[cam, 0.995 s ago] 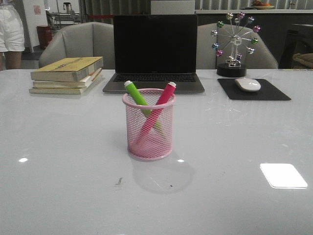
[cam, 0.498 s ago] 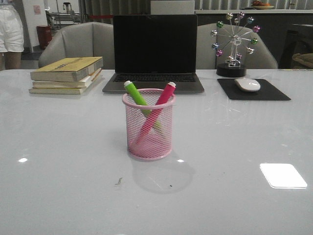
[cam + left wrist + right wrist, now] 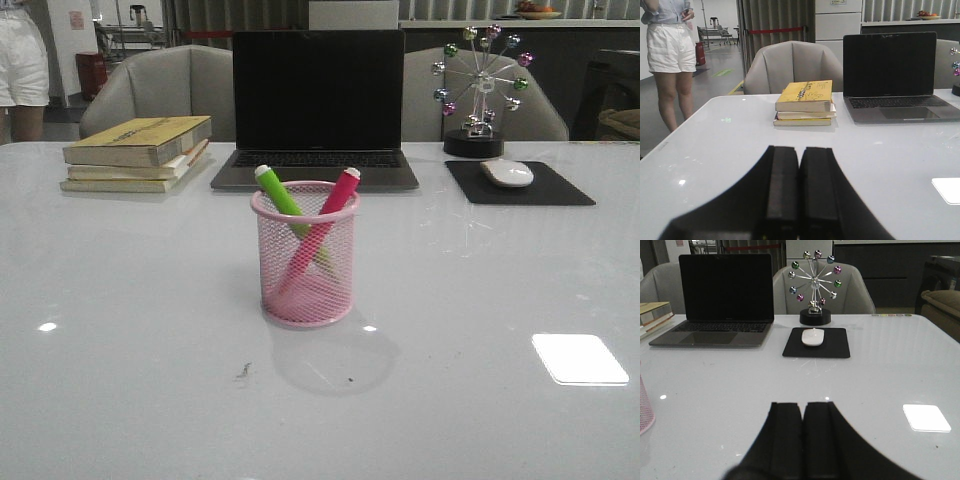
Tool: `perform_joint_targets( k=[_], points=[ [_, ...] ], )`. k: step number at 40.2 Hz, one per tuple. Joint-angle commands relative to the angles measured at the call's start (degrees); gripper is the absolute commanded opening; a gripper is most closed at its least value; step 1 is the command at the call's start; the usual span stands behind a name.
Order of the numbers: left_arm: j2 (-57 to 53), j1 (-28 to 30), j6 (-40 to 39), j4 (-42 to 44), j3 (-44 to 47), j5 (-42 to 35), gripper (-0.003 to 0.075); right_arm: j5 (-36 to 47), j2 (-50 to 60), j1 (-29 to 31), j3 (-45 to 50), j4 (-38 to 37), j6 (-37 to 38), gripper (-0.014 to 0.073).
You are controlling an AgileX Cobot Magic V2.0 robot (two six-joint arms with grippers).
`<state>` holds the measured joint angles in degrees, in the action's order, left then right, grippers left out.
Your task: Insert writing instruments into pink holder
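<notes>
The pink holder (image 3: pixel 305 257) stands upright mid-table in the front view. Inside it lean two writing instruments, crossed: a lime green marker (image 3: pixel 279 194) tilting left and a magenta-pink marker (image 3: pixel 334 198) tilting right, white tips above the rim. A sliver of the holder (image 3: pixel 644 412) shows at the edge of the right wrist view. Neither arm appears in the front view. My left gripper (image 3: pixel 799 150) is shut with nothing between its fingers, facing the books. My right gripper (image 3: pixel 803 406) is shut and empty too, facing the mouse pad.
A stack of books (image 3: pixel 138 152) lies back left, an open laptop (image 3: pixel 317 110) behind the holder. A white mouse (image 3: pixel 507 172) on a black pad (image 3: pixel 518 183) and a ferris-wheel ornament (image 3: pixel 480 90) sit back right. Chairs stand behind the table; a person (image 3: pixel 671 50) stands left.
</notes>
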<state>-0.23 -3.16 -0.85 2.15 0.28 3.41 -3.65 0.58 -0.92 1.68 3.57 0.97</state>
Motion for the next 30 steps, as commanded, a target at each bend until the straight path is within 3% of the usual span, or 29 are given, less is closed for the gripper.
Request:
perform_joint_targets(
  k=[1, 30],
  points=[
    [-1.0, -0.2, -0.4, -0.6, 0.2, -5.1, 0.0091, 6.9, 1.2, -0.4, -0.4, 0.4, -0.4, 0.0069],
    [-1.0, -0.2, -0.4, -0.6, 0.2, -5.1, 0.0091, 7.4, 1.2, -0.4, -0.4, 0.4, -0.4, 0.0069]
  ],
)
